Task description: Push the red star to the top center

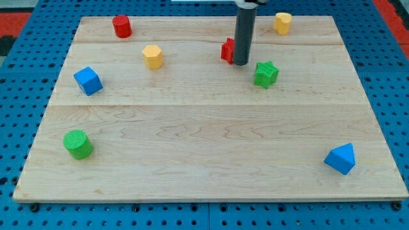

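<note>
My tip (240, 63) rests on the counter (204, 140), touching the red star (227, 50) at its 4 o'clock side; the rod hides much of the star. No fingers are fitted. The green star (266, 73) lies near, at 4 o'clock.

I have a single camera, set high off the 6 o'clock edge of the tabletop (211, 147) and tilted down toward 12 o'clock. It sits near enough that the wooden board nearly fills the frame, its far edge looking narrower. No second view overlaps it.
</note>
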